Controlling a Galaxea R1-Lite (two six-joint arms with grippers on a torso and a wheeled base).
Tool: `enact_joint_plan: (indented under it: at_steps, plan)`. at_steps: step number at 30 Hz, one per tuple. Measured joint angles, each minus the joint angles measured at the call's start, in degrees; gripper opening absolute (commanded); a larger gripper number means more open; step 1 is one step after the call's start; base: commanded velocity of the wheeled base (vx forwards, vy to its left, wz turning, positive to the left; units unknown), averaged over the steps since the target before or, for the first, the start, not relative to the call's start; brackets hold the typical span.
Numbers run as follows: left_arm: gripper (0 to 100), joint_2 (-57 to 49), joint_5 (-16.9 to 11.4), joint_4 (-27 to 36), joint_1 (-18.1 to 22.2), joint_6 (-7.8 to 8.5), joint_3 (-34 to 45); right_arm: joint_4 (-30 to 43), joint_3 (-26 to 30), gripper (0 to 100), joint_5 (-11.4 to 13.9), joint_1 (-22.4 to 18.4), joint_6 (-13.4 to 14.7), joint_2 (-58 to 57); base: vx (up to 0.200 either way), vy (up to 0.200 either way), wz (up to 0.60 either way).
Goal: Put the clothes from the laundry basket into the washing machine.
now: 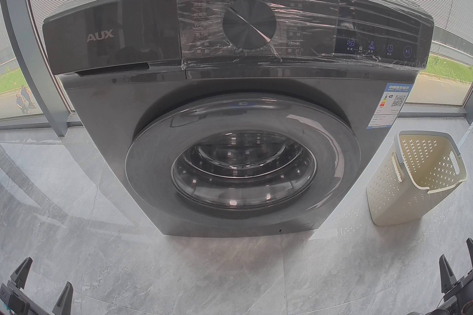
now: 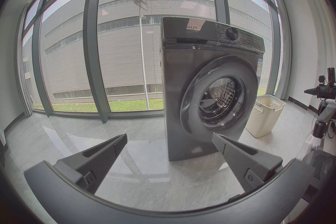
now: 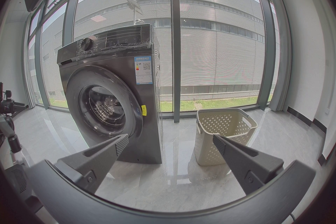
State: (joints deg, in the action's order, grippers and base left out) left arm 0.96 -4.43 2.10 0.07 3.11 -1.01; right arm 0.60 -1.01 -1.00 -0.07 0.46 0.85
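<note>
Grey marble-look tile floor [image 1: 148,271], with floor-to-ceiling windows [image 2: 119,42] behind and a grey building outside.

Left gripper [image 1: 44,276] sits low at the left edge of the head view, above the floor and well short of the machine. Fingers [image 2: 101,154] are spread wide with nothing between them.

Washing machine [image 1: 118,109] is in the centre, a grey front-loader standing on the floor and facing the robot. The top control panel with round dial [image 1: 249,23] is wrapped in clear plastic film. The round door [image 1: 241,168] is shut, and the drum shows through the glass. There is a label sticker [image 1: 391,104] on the upper right of the front.

Laundry basket [image 1: 419,178] is a cream perforated plastic one, upright on the floor to the right of the machine. It is near the machine's front right corner but not touching it. The perforated inner walls and one handle slot show from above.

Right gripper [image 1: 457,254] sits low at the right edge of the head view, nearer the robot than the basket and apart from it. Fingers [image 3: 245,158] are spread wide and hold nothing.
</note>
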Motion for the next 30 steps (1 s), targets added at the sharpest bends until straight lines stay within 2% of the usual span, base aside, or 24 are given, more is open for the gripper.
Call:
enact_joint_plan:
  at_steps: [3, 7, 13, 23, 30]
  plan:
    - [100, 0.00, 0.00, 0.00, 0.02, -0.18, 0.00, -0.41, 0.00, 100, -0.04, 0.02, 0.11, -0.11, 0.000, 0.000, 0.00]
    - [100, 0.00, 0.35, -0.07, 0.04, -1.26, 0.00, -0.38, 0.00, 100, -0.04, 0.00, 0.09, -0.15, 0.000, 0.000, 0.00]
    - [100, 0.00, 2.44, -0.13, 0.26, -2.11, 0.00, -0.50, 0.00, 100, -0.37, -0.04, 0.66, -0.15, 0.000, 0.000, 0.00]
    - [100, 0.00, 1.54, -0.11, -0.07, -1.23, 0.00, -0.50, 0.02, 100, 0.05, 0.05, -0.13, -0.15, 0.000, 0.000, 0.00]
    - [100, 0.00, 1.43, -0.10, -0.07, -0.77, 0.00, -0.50, 0.02, 100, 1.51, 0.07, -0.35, -0.12, 0.000, 0.000, 0.00]
